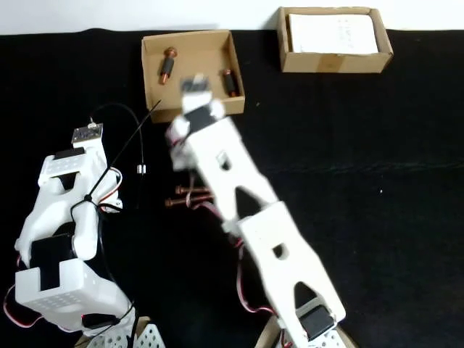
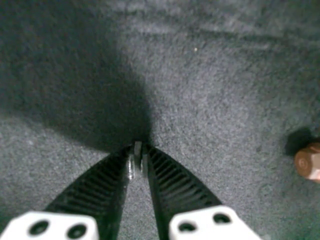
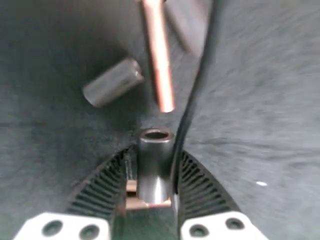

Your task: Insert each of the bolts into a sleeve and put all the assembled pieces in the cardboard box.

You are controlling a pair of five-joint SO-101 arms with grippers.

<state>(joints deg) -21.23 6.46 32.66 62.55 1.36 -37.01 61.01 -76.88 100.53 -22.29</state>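
**Right tool clamped on a sleeve, left tool closed on nothing**

Our right tool (image 3: 154,150) grips a dark metal sleeve (image 3: 154,170), open end facing away, with a bit of copper showing under it. Ahead on the black desk (image 3: 260,125) lie a copper bolt (image 3: 157,60) and a loose sleeve (image 3: 112,82), just beside each other.

Left tool (image 2: 137,152): fingers together, nothing between them, and a copper bolt head (image 2: 307,161) nearby.

From above, the cardboard box (image 1: 148,76) holds two assembled pieces (image 1: 168,64), well apart, with bare floor between them. Two bolts (image 1: 187,196) lie beside the right arm (image 1: 275,246). A second box (image 1: 333,63) stands at the desk's far edge.
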